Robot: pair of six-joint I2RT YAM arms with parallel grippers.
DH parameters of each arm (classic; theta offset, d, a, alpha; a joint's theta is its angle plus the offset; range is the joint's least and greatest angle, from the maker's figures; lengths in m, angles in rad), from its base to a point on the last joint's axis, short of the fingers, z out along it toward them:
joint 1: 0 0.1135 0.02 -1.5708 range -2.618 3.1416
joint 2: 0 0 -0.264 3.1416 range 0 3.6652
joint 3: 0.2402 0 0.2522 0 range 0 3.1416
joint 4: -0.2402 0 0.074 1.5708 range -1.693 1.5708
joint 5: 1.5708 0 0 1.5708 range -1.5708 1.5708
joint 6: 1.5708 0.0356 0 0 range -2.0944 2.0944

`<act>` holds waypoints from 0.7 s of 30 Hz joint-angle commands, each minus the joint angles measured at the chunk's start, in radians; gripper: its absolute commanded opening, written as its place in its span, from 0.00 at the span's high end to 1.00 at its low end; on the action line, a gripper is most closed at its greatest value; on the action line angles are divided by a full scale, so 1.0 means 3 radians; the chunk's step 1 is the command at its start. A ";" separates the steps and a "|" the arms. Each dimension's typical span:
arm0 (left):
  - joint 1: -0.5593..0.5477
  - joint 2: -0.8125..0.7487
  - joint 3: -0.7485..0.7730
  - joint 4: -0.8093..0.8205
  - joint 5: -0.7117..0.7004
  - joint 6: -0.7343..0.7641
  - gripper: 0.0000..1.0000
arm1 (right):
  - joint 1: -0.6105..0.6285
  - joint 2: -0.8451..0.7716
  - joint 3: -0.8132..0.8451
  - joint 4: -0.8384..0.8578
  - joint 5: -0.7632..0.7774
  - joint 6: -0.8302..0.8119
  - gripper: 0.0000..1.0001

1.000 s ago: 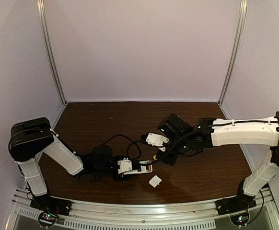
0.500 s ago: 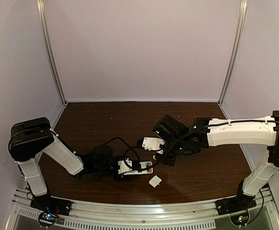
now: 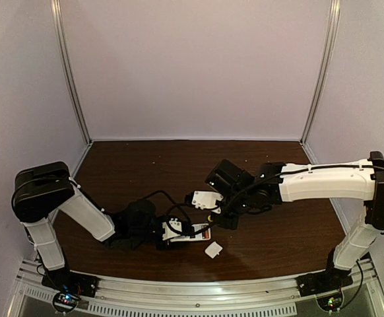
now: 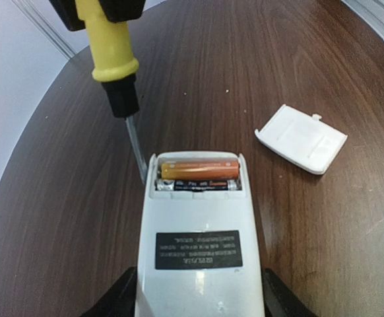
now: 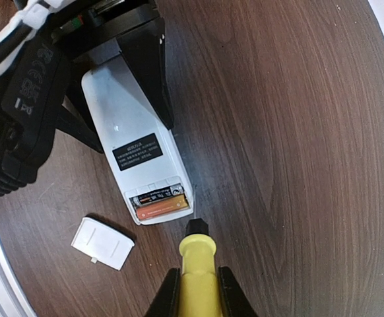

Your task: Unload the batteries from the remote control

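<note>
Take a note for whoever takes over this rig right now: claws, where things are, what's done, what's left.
Left claw: shut on the remote control, back side up.
Right claw: shut on the screwdriver, tip at the open compartment's corner.
Done: cover off, lying beside the remote control.
Left: both batteries are in the compartment; pry them out.

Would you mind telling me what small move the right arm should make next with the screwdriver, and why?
Probably nudge the screwdriver tip sideways into the open compartment, against the end of the orange battery, and lever. The right gripper holds it with the tip beside the corner of the remote control; both batteries sit seated, the cover lies beside it, and the left gripper clamps the remote.
</note>
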 commanded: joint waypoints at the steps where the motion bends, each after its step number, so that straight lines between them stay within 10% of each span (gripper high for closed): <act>1: -0.0003 0.0043 0.0062 -0.0075 0.0045 0.0050 1.00 | 0.0035 0.0079 0.0071 -0.0162 -0.0039 -0.0018 1.00; 21: -0.0003 0.0067 0.0078 -0.0102 0.0033 0.0053 1.00 | 0.0132 -0.0115 0.0213 -0.0323 0.0123 0.0072 1.00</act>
